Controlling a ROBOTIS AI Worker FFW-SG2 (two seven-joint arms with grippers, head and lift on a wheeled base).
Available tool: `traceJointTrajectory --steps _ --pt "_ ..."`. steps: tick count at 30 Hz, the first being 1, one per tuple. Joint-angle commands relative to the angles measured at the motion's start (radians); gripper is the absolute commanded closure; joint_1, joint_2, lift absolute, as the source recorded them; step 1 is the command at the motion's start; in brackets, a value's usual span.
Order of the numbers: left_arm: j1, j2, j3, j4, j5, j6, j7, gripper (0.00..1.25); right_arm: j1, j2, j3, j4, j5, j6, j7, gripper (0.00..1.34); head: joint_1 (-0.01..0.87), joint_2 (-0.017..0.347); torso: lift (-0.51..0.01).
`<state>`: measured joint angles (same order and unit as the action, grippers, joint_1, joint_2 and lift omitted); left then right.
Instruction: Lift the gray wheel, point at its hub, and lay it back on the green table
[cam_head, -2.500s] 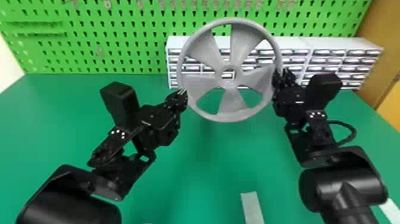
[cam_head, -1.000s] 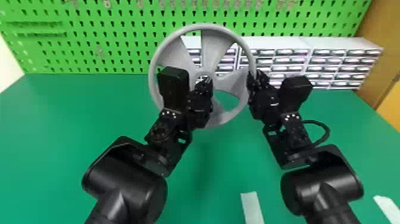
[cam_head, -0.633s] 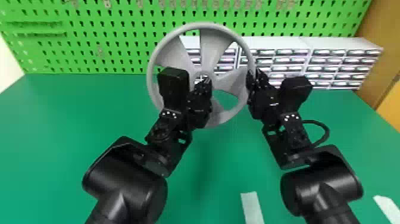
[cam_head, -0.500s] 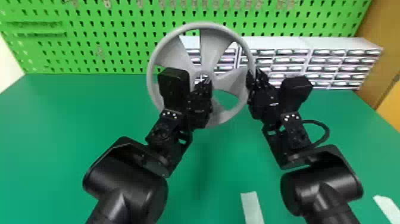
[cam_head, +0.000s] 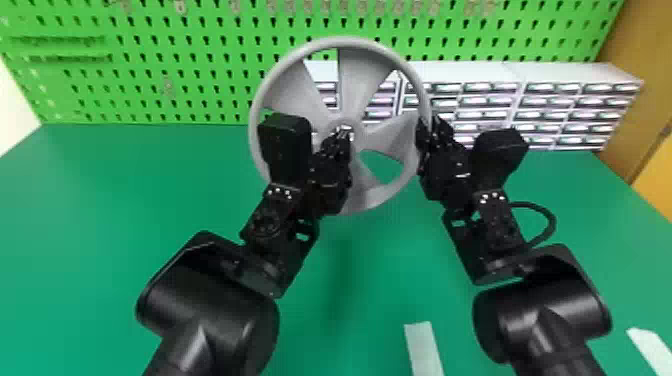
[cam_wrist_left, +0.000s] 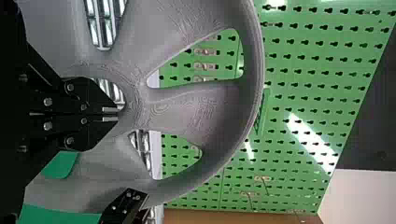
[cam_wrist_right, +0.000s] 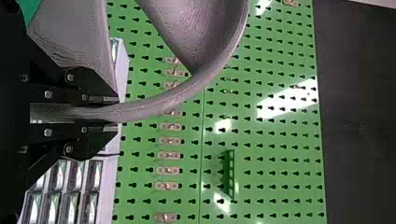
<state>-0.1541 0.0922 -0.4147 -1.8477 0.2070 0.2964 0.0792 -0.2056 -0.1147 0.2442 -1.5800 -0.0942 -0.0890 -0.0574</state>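
In the head view, the gray wheel (cam_head: 286, 95) is held up over the green worktop (cam_head: 100, 225), its disc roughly upright and its open, spoked face turned to the robot, so the line through its hub (cam_head: 344, 121) runs roughly from robot to pegboard (cam_head: 200, 75). The left fingers (cam_head: 345, 143) are at the middle of that face, their tips at the hub; the right fingers (cam_head: 438, 134) are out at the rim on the robot's right. The left arm is thus the nearer to the hub, the right the one that bears the wheel. In the left wrist view, the left fingers are closed on nothing, tips side by side and overlapping the edge of the hub's round opening; whether they touch it I cannot tell. In the right wrist view, the rim runs in between the right fingers, which grip it from both sides, and the rest of the wheel reaches out past them. Pointing looks to be the step in hand. To lay the wheel down, I judge the left fingers should first back off toward the robot, along the hub's line; then the right would need to turn the disc flat while lowering it, with its weight all off to one side of the grip.
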Motion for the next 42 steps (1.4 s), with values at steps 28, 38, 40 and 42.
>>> traceJointTrajectory --steps 28,38,40,42 --pt "0.013 -0.003 0.013 0.001 0.0 -0.005 0.002 1.2 0.002 0.001 -0.002 -0.002 -0.001 0.002 0.001 1.26 0.692 0.048 -0.093" --pt "0.011 -0.003 0.011 0.001 0.003 -0.014 0.002 1.2 -0.001 0.0 -0.002 -0.003 -0.001 0.003 0.001 1.26 0.692 0.048 -0.093" --pt "0.013 -0.003 0.011 0.001 0.006 -0.016 0.002 1.2 -0.001 0.0 -0.003 -0.003 -0.001 0.003 0.001 1.26 0.692 0.048 -0.093" --pt "0.013 -0.002 0.01 -0.001 0.006 -0.017 0.002 1.2 -0.001 0.001 -0.005 -0.003 -0.001 0.003 -0.001 1.26 0.692 0.048 -0.093"
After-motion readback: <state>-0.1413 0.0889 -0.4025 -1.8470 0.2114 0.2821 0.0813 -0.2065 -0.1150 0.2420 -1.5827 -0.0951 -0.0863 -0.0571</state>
